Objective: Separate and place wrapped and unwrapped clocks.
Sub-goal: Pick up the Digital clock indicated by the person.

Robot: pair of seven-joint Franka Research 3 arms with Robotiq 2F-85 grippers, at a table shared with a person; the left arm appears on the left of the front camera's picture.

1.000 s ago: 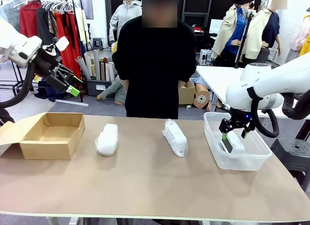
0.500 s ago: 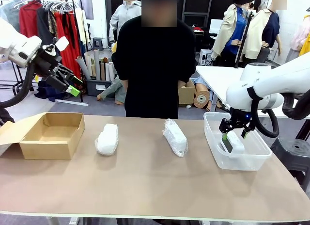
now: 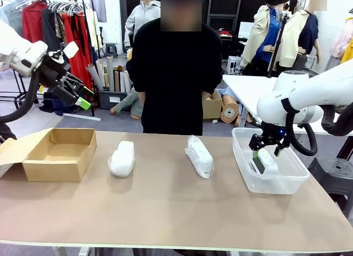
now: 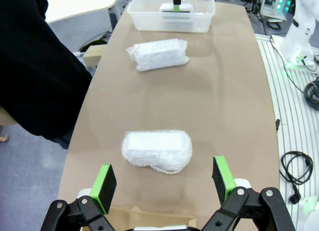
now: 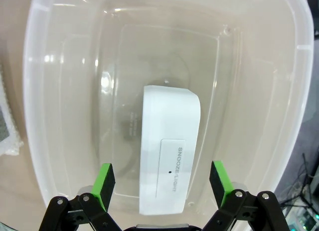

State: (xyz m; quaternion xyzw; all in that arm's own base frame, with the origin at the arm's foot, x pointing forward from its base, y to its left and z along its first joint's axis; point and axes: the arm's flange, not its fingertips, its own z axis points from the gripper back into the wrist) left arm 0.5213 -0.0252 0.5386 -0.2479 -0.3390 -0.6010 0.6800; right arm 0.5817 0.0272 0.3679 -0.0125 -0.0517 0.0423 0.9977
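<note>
Two wrapped clocks lie on the brown table, one left of centre [image 3: 122, 158] and one at centre [image 3: 199, 155]. In the left wrist view they are the near bundle [image 4: 157, 151] and the far bundle [image 4: 158, 54]. The unwrapped white clock [image 3: 266, 163] [image 5: 168, 126] lies in the clear plastic tub [image 3: 276, 185]. My right gripper [image 3: 265, 151] [image 5: 162, 182] hangs just above it, open, its green pads [image 5: 104, 183] clear of the clock's sides. My left gripper [image 3: 83, 97] [image 4: 164, 177] is raised high at the left, open, with nothing in it.
An open cardboard box [image 3: 33, 170] stands at the table's left end. A person in black [image 3: 174, 74] stands at the far edge, a dark sleeve [image 4: 35, 66] beside the table. The tub wall [image 5: 60, 91] surrounds the clock.
</note>
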